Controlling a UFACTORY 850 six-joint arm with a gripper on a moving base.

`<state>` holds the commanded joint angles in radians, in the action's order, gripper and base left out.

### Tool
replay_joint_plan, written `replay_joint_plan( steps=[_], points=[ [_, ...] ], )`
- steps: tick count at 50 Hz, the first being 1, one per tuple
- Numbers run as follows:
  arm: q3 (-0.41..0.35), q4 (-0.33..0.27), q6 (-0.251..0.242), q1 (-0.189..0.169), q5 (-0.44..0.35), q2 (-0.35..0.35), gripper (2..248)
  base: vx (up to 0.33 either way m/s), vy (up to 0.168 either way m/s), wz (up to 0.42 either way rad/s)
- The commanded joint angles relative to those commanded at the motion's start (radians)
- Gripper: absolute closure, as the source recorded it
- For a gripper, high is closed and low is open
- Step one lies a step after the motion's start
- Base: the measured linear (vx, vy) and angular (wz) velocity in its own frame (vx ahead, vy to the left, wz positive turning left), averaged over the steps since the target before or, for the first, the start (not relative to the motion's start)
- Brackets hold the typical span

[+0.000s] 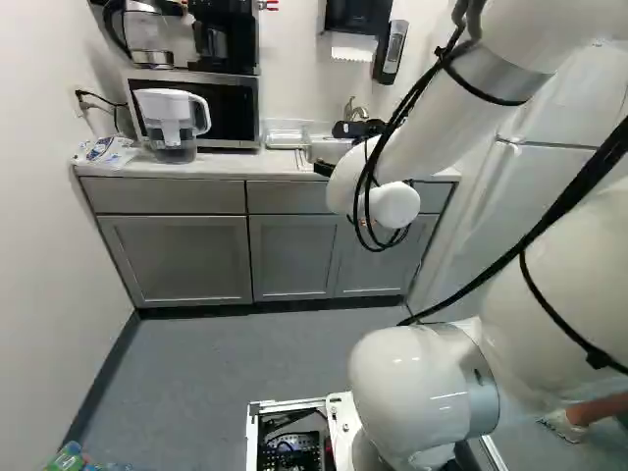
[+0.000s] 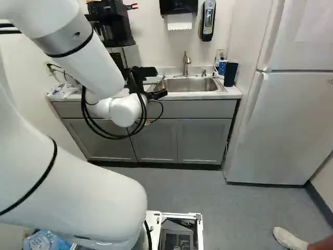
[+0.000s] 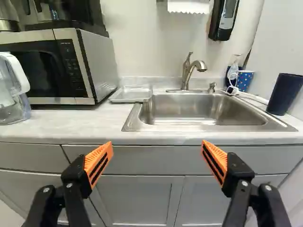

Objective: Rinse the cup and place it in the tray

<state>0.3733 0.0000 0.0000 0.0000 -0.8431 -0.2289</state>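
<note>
In the right base view my gripper (image 2: 159,83) is over the counter's front edge, left of the sink (image 2: 190,85). The wrist view shows the gripper (image 3: 156,144) open, its orange pads wide apart with nothing between them. Ahead lie the steel sink (image 3: 203,111) and its faucet (image 3: 187,71). A clear shallow tray (image 3: 131,93) rests on the counter between sink and microwave. A dark blue cup (image 3: 285,93) stands upright at the sink's far side from the tray; behind it is a blue dotted cup (image 3: 244,80). Which cup is meant I cannot tell.
A microwave (image 3: 47,66) and a water pitcher (image 1: 173,125) stand on the counter (image 1: 221,167). A clear bottle (image 3: 233,71) is beside the dotted cup. Paper towel and soap dispensers (image 2: 207,21) hang above. The fridge (image 2: 283,125) flanks the counter.
</note>
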Motion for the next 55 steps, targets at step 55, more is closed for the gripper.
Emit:
replay_joint_plan(
  steps=[55],
  points=[
    [0.139,0.000,0.000,0.000,0.013,0.017,3,0.000,0.000,0.000]
  ],
)
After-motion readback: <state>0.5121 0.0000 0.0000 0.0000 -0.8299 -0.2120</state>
